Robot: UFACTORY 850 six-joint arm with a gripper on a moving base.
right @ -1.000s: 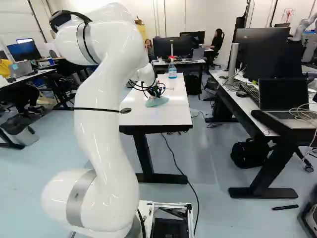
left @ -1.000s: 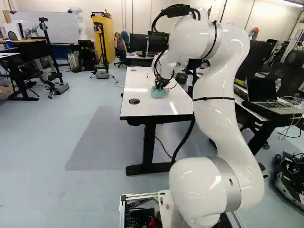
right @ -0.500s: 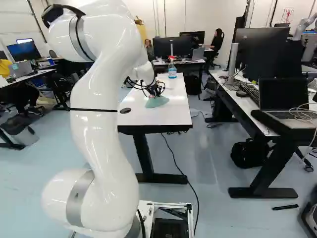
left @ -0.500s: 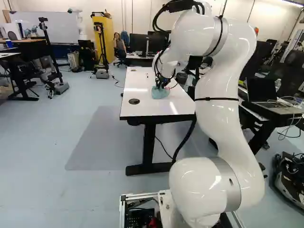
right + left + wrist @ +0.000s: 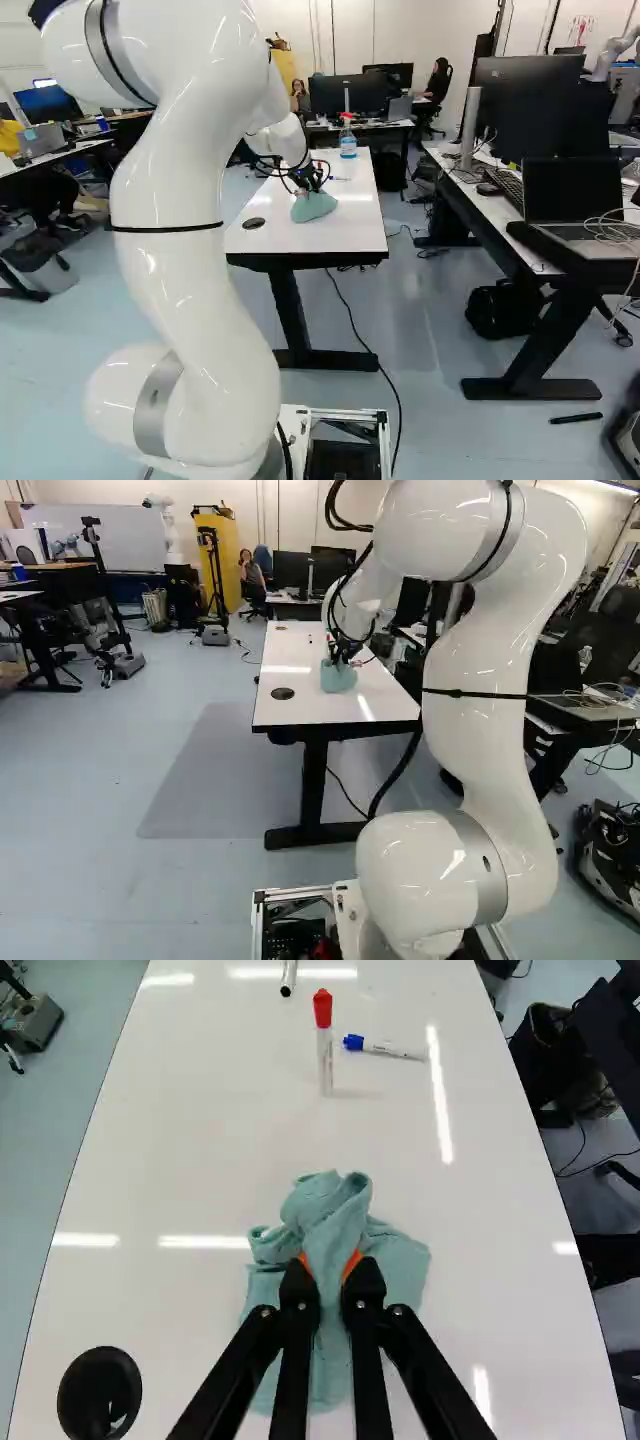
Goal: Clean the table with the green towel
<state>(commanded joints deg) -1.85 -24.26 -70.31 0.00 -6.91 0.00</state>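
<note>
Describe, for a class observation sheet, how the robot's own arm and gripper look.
The arm is glossy white and rounded, like thick bent tubing, with grey rings at its joints. Thin black straps circle it, and black cables loop outside it. The gripper is black, with slim linkage bars, small pale screws and two fingers with orange pads.

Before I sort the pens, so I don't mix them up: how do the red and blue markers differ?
The red marker has a red cap, the blue marker a blue one. The red marker seems to stand upright; the blue marker lies flat. Both are on the table.
</note>
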